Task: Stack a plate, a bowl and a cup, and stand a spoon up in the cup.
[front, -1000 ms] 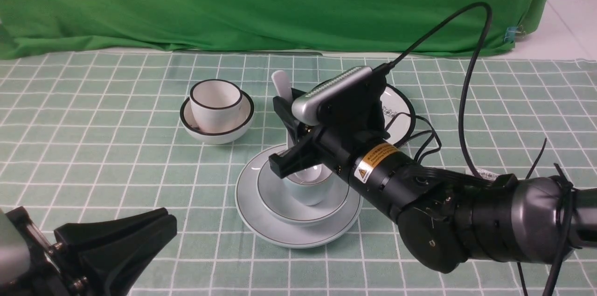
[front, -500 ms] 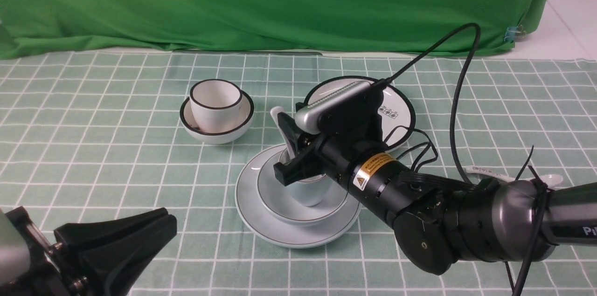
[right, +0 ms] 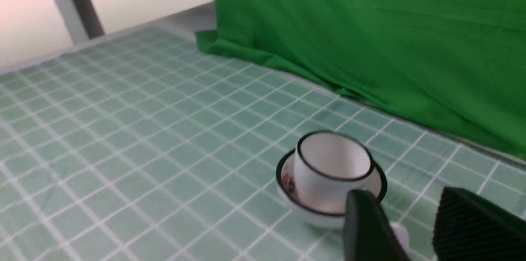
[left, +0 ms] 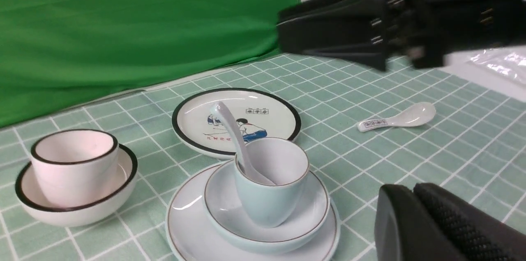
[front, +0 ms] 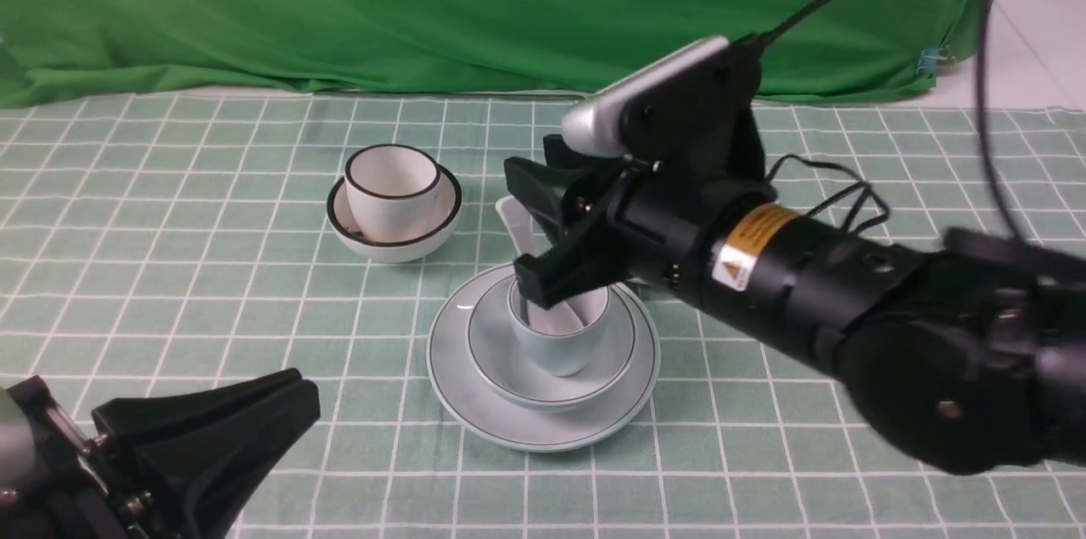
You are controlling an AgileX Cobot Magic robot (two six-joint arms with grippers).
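Stack done on checked surface [front: 170,284]: plate [front: 475,407] at the base, bowl [front: 488,344] on the plate, cup [front: 560,348] sitting in the bowl. Spoon [left: 230,125] stands in the cup, scoop end down inside, handle leaning over the rim on the far-left side. Right hand [right: 400,207] hangs above the cup, fingers part open, nothing gripped; left wrist view shows it clear above the spoon handle. Left hand [front: 301,399] raised at the near-left corner, well apart from the stack, fingers pressed together, nothing between them. Cream cup [front: 392,182] sits in black-rimmed bowl [front: 441,221], left of and behind the stack. Cartoon plate [left: 279,117] just behind the stack. Printed-handle spoon [left: 396,118] lies flat off to the right.
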